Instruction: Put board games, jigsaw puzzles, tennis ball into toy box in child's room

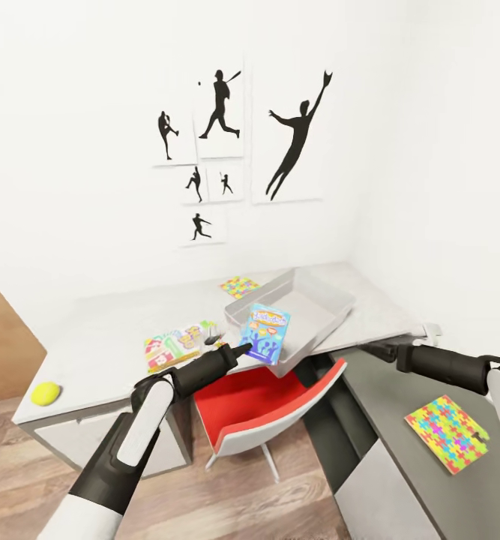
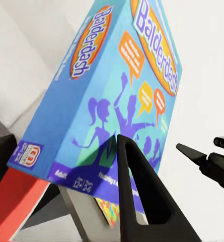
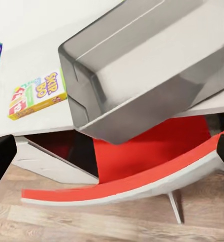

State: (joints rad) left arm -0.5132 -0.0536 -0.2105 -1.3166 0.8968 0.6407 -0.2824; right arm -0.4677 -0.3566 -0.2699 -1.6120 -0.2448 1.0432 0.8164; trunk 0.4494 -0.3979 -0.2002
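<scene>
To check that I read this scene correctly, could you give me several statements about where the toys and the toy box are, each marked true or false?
1. The left gripper has its jaws shut on the blue Balderdash box. True.
2. The tennis ball lies inside the toy box. False: it rests on the table, near the left corner.
3. The Skip-Bo box lies flat on the table. True.
4. Both jigsaw puzzles are in the toy box. False: one jigsaw lies on the table behind the toy box, the other jigsaw on the dark lower cabinet.
5. The toy box overhangs the table's edge above the red chair. True.
</scene>
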